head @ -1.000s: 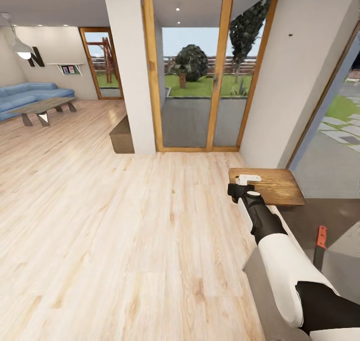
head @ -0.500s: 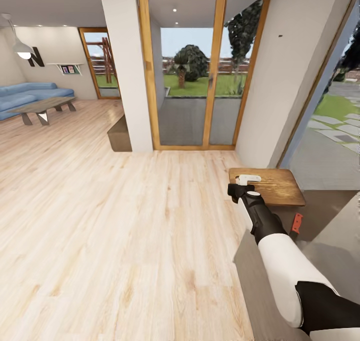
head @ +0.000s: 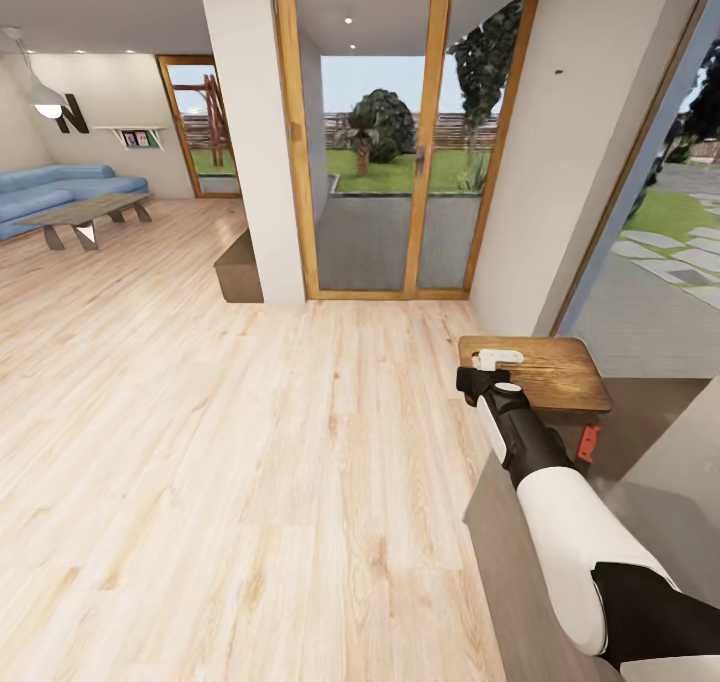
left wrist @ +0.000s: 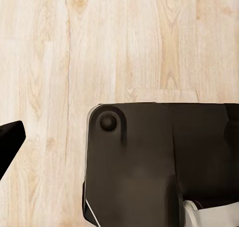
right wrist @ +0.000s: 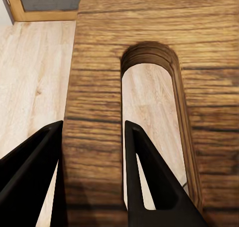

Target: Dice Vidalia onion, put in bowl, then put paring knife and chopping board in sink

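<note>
Chopping board (head: 545, 372) held level in air by right hand (head: 487, 367), above light wood floor (head: 250, 462) near glass door (head: 375, 132). Wrist view: board (right wrist: 149, 62) w/ slot handle, black fingers (right wrist: 149, 182) clamped on board strip beside slot. Paring knife (head: 588, 443): orange-red handle peeks below board edge, by grey table (head: 660, 502). Left hand: empty.

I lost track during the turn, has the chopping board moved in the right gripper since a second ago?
No. The chopping board sits the same against the right gripper; the whole robot moved, shifting the doorway.
</note>
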